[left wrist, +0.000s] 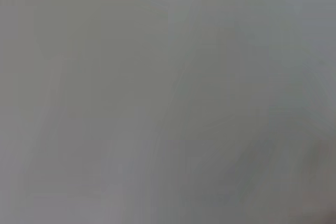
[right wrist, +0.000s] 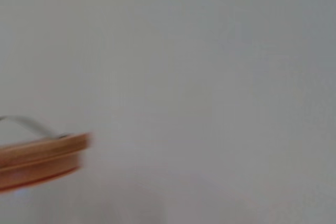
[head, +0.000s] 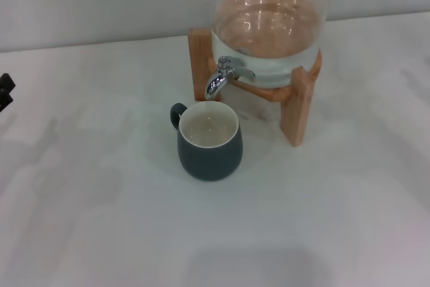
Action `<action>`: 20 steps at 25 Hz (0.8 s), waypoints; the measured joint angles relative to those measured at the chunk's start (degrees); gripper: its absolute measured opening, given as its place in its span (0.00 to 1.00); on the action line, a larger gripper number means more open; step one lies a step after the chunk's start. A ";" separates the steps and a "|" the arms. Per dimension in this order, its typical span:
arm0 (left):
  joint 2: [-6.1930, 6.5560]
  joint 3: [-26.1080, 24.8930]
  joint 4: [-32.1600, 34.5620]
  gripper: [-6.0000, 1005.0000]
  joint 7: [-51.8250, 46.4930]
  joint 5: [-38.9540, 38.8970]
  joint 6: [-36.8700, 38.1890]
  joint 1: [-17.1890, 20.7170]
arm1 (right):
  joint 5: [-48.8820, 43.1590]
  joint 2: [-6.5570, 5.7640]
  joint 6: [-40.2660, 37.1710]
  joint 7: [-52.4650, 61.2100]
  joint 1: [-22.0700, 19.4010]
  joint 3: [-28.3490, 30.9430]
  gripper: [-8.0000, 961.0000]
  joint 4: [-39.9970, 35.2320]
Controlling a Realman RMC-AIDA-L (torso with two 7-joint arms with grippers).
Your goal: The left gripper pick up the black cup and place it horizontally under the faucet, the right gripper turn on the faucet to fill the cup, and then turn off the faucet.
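Note:
The black cup (head: 209,142) stands upright on the white table, its handle pointing to the back left, with liquid showing inside its cream interior. It sits right below the spout of the chrome faucet (head: 225,75), which is fixed to the clear glass dispenser (head: 269,31) on its wooden stand (head: 299,109). Only a small black part of my left gripper (head: 5,91) shows at the far left edge of the head view, well away from the cup. My right gripper is out of view. The left wrist view shows only a blank grey surface.
The dispenser is part full of water and stands at the back of the white table (head: 101,220). The right wrist view shows the edge of a round wooden lid (right wrist: 37,158) with a thin metal handle (right wrist: 26,124) against a pale wall.

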 joint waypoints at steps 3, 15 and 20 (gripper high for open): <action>0.01 -0.18 -0.12 0.89 -0.08 -0.02 -0.01 -0.01 | 1.65 -0.06 1.57 -3.76 1.52 5.76 0.72 6.27; -0.05 -0.94 -0.31 0.89 0.08 0.11 -0.01 -0.16 | 2.02 -0.13 6.05 -7.81 2.36 11.40 0.72 11.14; -0.15 -0.95 -0.33 0.89 0.12 0.17 -0.59 0.19 | 2.02 -0.13 6.11 -7.85 2.46 11.27 0.72 11.21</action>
